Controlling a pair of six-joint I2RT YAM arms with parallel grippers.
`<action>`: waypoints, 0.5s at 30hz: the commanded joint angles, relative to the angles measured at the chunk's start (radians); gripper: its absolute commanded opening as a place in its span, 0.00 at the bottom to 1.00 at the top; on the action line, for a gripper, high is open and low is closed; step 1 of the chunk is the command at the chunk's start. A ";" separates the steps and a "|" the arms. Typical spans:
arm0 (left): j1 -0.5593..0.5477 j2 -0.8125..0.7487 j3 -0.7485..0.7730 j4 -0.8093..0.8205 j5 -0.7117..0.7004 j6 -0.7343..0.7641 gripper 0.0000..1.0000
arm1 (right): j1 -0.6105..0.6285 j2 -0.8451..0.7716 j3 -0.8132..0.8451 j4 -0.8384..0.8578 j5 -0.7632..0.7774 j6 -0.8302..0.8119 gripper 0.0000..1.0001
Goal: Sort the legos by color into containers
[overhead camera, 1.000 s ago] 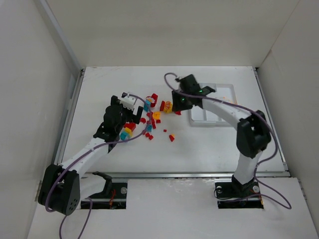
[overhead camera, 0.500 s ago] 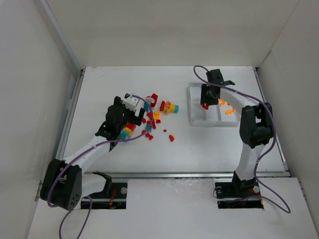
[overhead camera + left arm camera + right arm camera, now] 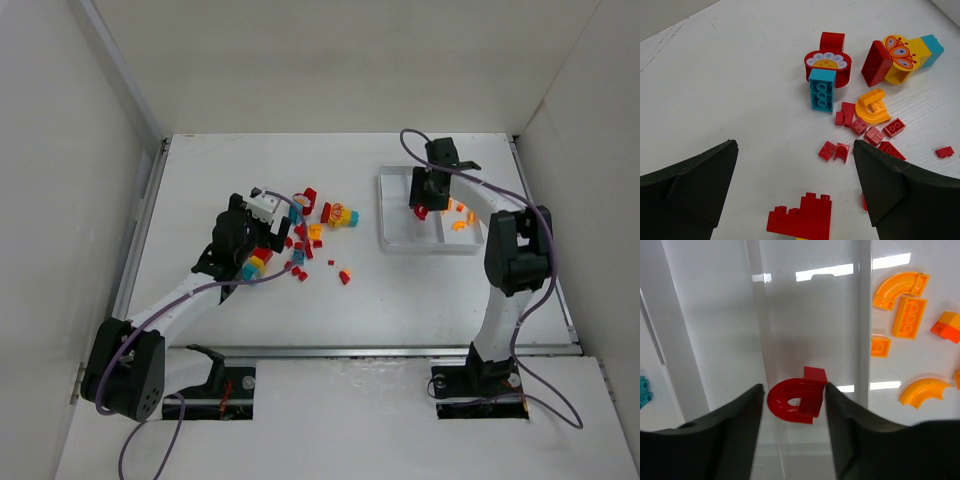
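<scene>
The left gripper (image 3: 794, 145) hangs over the white table top (image 3: 715, 75) with its jaws spread wide and nothing between them; nearest, just under it, lies a red stepped lego block (image 3: 802, 221); a little farther sits a scatter of small red lego bits (image 3: 863, 131), then an orange-yellow curved lego piece (image 3: 872, 106); beyond these a teal studded lego brick (image 3: 821, 90) touches a red round lego piece with a flower print (image 3: 827, 64); to their right a dark red flat lego brick (image 3: 876, 62) leans on a yellow lego piece with a butterfly print (image 3: 900, 55), which has a teal lego block (image 3: 933, 45) at its far end; farther off on the right side of the table stands the shallow white plastic tray (image 3: 430, 247) of three narrow compartments; the right gripper (image 3: 792, 392) is over the middle compartment, its jaws opening around a red arch-shaped lego piece (image 3: 790, 402); whether that piece touches the tray floor cannot be told; the right compartment holds several orange lego pieces (image 3: 909, 316), curved and straight, lying apart from one another; a teal lego bit (image 3: 644, 390) shows at the edge of the left compartment
</scene>
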 commanded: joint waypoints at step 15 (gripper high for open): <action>0.005 0.011 -0.035 0.028 0.008 0.076 1.00 | 0.358 -0.157 -0.007 0.026 -0.013 -0.270 0.84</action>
